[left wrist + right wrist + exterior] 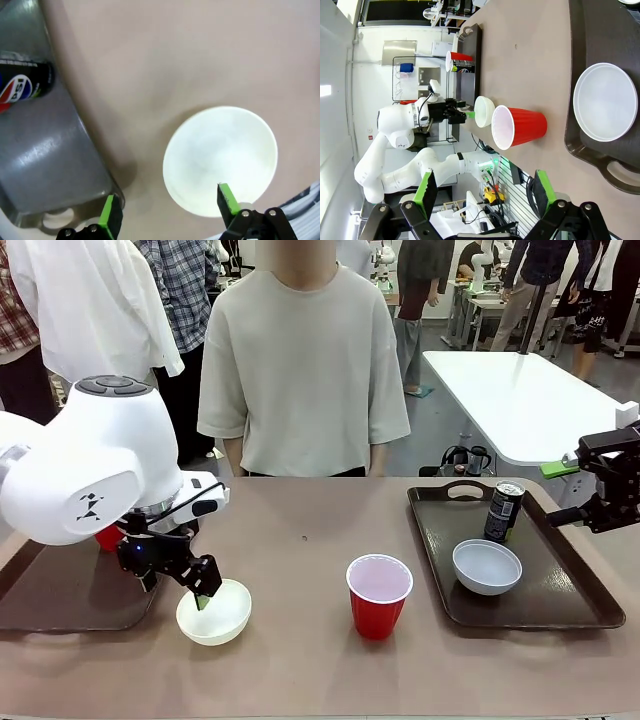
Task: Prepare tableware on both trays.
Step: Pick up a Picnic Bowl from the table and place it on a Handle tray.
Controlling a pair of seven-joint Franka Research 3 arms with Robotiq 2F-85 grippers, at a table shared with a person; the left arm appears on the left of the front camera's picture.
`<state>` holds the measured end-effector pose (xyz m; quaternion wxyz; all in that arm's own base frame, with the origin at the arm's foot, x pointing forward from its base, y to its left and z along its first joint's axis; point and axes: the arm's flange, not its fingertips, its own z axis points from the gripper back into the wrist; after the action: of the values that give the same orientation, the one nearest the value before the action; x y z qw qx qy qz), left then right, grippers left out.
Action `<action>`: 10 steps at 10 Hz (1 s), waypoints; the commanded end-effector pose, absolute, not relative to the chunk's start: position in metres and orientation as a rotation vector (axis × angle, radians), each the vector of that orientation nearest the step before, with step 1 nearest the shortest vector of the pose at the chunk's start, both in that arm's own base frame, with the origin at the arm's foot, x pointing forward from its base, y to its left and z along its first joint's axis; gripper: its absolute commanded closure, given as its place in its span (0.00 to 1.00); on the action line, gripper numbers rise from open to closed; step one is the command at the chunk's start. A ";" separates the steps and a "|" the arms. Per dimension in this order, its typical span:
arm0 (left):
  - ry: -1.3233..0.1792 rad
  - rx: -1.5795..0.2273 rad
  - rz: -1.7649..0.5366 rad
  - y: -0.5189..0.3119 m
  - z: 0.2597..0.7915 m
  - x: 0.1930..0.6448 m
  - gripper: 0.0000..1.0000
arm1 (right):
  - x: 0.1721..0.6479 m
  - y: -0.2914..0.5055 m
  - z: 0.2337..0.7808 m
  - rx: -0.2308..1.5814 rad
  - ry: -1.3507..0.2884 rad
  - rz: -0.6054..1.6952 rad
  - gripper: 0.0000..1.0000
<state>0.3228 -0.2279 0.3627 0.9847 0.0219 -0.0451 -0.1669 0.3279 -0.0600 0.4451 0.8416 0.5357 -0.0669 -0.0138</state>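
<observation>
One cream-white bowl point(226, 621) — round, shallow, upright on table point(300, 665).

We record the worktop point(300, 530) as matt beige-brown. The left tray point(60, 605) and the right tray point(560, 592) are both dark brown. The left bowl point(214, 612) is cream-white; the right bowl point(487, 567) is pale grey-white. The centre cup point(379, 596) is red outside and pale pink inside; the left cup point(108, 537) shows red. The left can point(20, 85) is black with a red, white and blue logo. The left jaws are black with green pads point(227, 199); the left arm point(90, 460) is white.
</observation>
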 end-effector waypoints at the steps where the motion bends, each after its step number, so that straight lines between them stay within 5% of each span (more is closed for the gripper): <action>1: -0.113 -0.034 -0.294 -0.222 0.337 0.318 0.00 | 0.326 -0.062 0.444 1.129 -0.146 -0.001 0.00; 2: -0.112 -0.063 -0.296 -0.221 0.334 0.322 0.49 | 0.326 -0.062 0.444 1.129 -0.146 -0.001 0.00; 3: -0.098 -0.058 -0.295 -0.221 0.332 0.323 0.52 | 0.326 -0.062 0.444 1.129 -0.146 -0.001 0.00; 4: -0.089 -0.048 -0.290 -0.220 0.330 0.324 1.00 | 0.326 -0.062 0.444 1.129 -0.146 -0.001 0.00; 6: -0.071 -0.036 -0.287 -0.219 0.328 0.324 1.00 | 0.326 -0.062 0.444 1.129 -0.146 -0.001 0.00; 7: -0.067 -0.033 -0.288 -0.219 0.328 0.324 0.78 | 0.326 -0.062 0.444 1.129 -0.146 -0.001 0.00; 9: -0.060 -0.031 -0.292 -0.220 0.328 0.323 1.00 | 0.326 -0.062 0.444 1.129 -0.146 -0.001 0.00; 10: -0.060 -0.035 -0.293 -0.219 0.331 0.322 1.00 | 0.326 -0.062 0.444 1.129 -0.146 -0.001 0.00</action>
<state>0.3374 -0.2287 0.3325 0.9885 -0.0122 -0.0335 -0.1467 0.3278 -0.0600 0.4451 0.8415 0.5359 -0.0668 -0.0138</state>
